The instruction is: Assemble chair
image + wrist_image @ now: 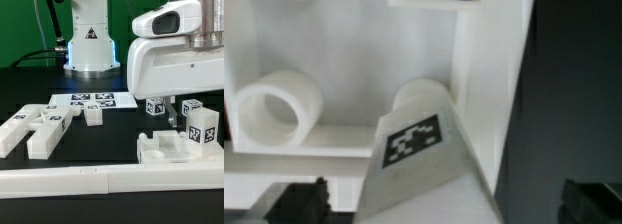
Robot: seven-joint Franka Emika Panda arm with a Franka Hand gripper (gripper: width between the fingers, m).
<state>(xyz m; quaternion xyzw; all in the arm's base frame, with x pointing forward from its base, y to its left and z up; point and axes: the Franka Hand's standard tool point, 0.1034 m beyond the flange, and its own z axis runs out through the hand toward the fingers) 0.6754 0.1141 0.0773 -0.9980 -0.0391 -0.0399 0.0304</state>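
Note:
The chair lies in loose white tagged pieces. Its slab rests on the black table at the exterior view's right, with a tagged block standing on it and two small tagged cubes behind it. My gripper hangs over this group. In the wrist view its dark fingertips stand wide apart on either side of a tagged white post, and a gap shows on each side. My gripper is open and holds nothing. A round socket sits beside the post.
More loose chair pieces and a small block lie at the exterior view's left. The marker board is flat behind them, in front of the arm's base. A long white border rail runs along the front.

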